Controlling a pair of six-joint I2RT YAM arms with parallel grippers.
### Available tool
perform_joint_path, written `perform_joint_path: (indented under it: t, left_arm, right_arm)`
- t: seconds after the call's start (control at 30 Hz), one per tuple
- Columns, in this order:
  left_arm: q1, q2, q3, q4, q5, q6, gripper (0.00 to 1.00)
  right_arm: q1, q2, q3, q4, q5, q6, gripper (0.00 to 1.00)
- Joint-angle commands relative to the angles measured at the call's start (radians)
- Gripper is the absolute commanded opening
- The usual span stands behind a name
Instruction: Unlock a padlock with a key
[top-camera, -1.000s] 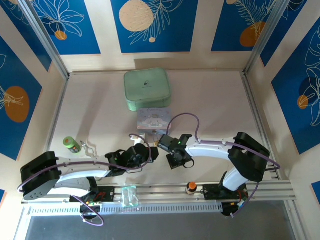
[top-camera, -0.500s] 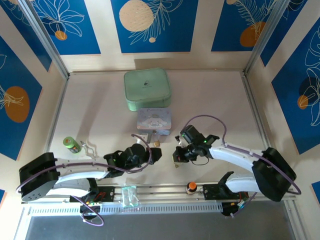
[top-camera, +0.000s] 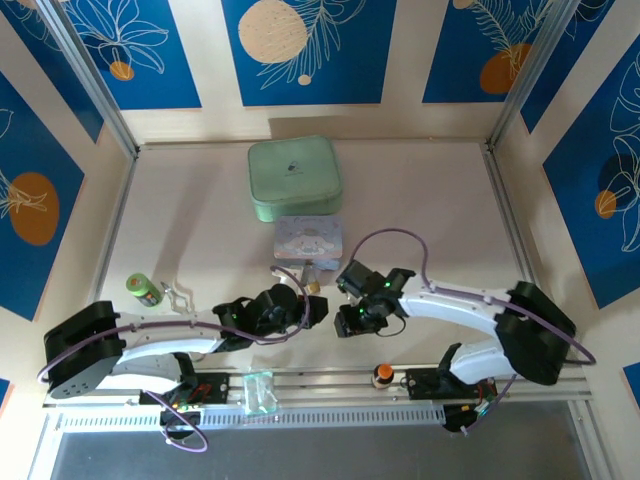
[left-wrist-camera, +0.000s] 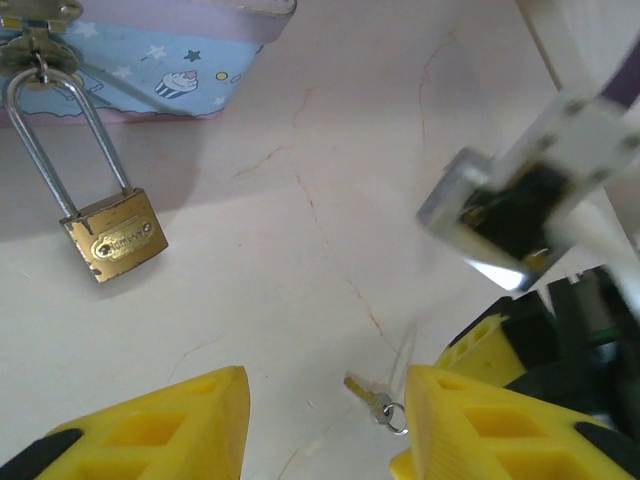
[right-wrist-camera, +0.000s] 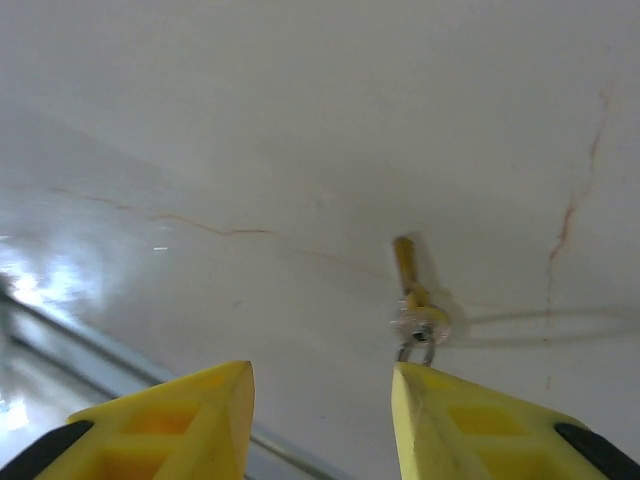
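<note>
Padlock (left-wrist-camera: 112, 238) lies on the table (left-wrist-camera: 330, 150), its shackle hooked through the hasp of the pale blue tin (left-wrist-camera: 150, 60), per the left wrist view. The right wrist view gives the key (right-wrist-camera: 415, 300) close up, lying flat and unheld just beside one fingertip. Left gripper (left-wrist-camera: 325, 420) and right gripper (right-wrist-camera: 320, 410) are both spread and empty. A green case (top-camera: 294, 178) stands behind the tin.

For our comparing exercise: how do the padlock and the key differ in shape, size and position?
The padlock is a blocky brass body with a long silver shackle; the key is a thin sliver with a small ring. The padlock is clearly larger than the key. The padlock hangs from the hasp of the tin; the key lies loose on the table, apart. Both are small metal pieces.
</note>
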Motion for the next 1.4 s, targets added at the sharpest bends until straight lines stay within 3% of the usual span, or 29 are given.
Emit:
perform_joint_path:
  t: [0.0, 0.13, 0.23, 0.33, 0.43, 0.57, 0.67, 0.73, 0.83, 0.97, 1.07, 1.2, 1.37]
  left_arm:
    - [-0.001, -0.003, 0.019, -0.040, -0.024, -0.011, 0.45]
    - [0.000, -0.013, -0.003, -0.034, -0.029, -0.038, 0.45]
    - [0.000, -0.020, -0.015, -0.032, -0.034, -0.050, 0.45]
    - [-0.001, -0.021, -0.018, -0.032, -0.041, -0.054, 0.45]
    - [-0.001, -0.034, -0.014, -0.050, -0.050, -0.055, 0.45]
    - [0.000, -0.072, -0.021, -0.087, -0.082, -0.039, 0.45]
    - [-0.001, -0.012, 0.029, -0.127, -0.042, 0.104, 0.45]
    - [-0.008, 0.051, 0.102, -0.210, -0.013, 0.196, 0.45]
    - [-0.022, 0.107, 0.177, -0.329, -0.072, 0.243, 0.45]
    - [-0.022, 0.079, 0.170, -0.346, -0.128, 0.195, 0.46]
    - [-0.021, 0.034, 0.149, -0.357, -0.157, 0.154, 0.46]
    - [-0.016, -0.038, 0.092, -0.345, -0.173, 0.106, 0.46]
    - [-0.013, -0.091, 0.066, -0.387, -0.175, 0.085, 0.46]
  right_arm:
    - [0.033, 0.078, 0.029, -0.084, 0.103, 0.063, 0.37]
    - [0.095, 0.171, 0.096, -0.167, 0.217, 0.097, 0.35]
    - [0.119, 0.202, 0.109, -0.169, 0.233, 0.099, 0.34]
    - [0.122, 0.210, 0.115, -0.138, 0.236, 0.097, 0.34]
    - [0.087, 0.165, 0.094, -0.064, 0.162, 0.111, 0.35]
    - [-0.007, 0.039, 0.022, 0.032, 0.050, 0.149, 0.48]
    - [-0.067, -0.043, -0.013, 0.027, 0.039, 0.163, 0.59]
    - [-0.114, -0.086, -0.038, 0.031, 0.016, 0.158, 0.62]
    - [-0.146, -0.132, -0.058, 0.047, -0.029, 0.152, 0.64]
    - [-0.079, -0.116, -0.022, 0.050, 0.019, 0.220, 0.53]
    - [-0.018, -0.045, 0.031, -0.014, 0.123, 0.276, 0.52]
    - [0.036, 0.054, 0.082, -0.009, 0.156, 0.299, 0.49]
    - [0.105, 0.197, 0.206, -0.124, 0.257, 0.328, 0.50]
